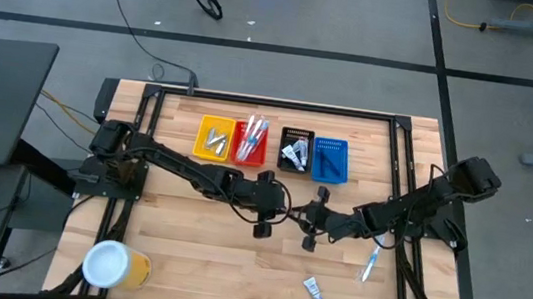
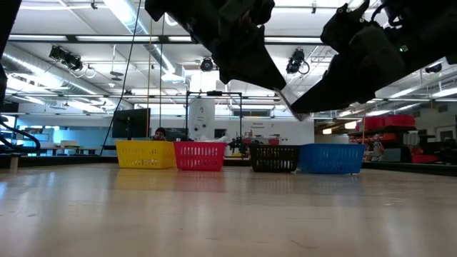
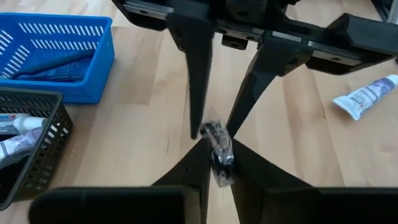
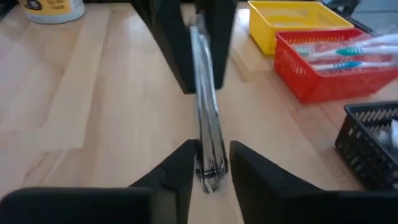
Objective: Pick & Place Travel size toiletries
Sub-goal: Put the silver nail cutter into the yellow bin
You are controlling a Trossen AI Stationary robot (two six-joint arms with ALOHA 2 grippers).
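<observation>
A slim silvery packet [image 4: 207, 118] is held in the air over the table's middle, spanning between both grippers; it also shows as a pale strip [image 2: 285, 102] in the low view. My left gripper [image 1: 275, 211] is shut on one end of the packet [image 3: 219, 155]. My right gripper [image 1: 311, 220] faces it from the table's right and is letting go of the other end. A white-and-blue tube [image 1: 315, 294] and a toothbrush [image 1: 370, 265] lie flat on the wood near the right arm. My left gripper pinches the packet's end [image 3: 221, 169] between its two fingers, coming slanted down from the table's left, along the packet's length. The packet is lifted clear of the table. My right gripper is letting go of the opposite end [image 4: 210, 169] between its two fingertips, coming slanted down from the table's right. The packet stands on edge between the fingers and runs straight across to the left gripper's fingers [image 4: 171, 56].
Four small bins stand in a row toward the far edge: yellow [image 1: 214, 139], red [image 1: 250, 143] with toothbrushes, black [image 1: 294, 151] with tubes, blue [image 1: 331, 160]. A yellow cup with a white lid [image 1: 112, 265] stands near the near-left corner. Bare wood lies between.
</observation>
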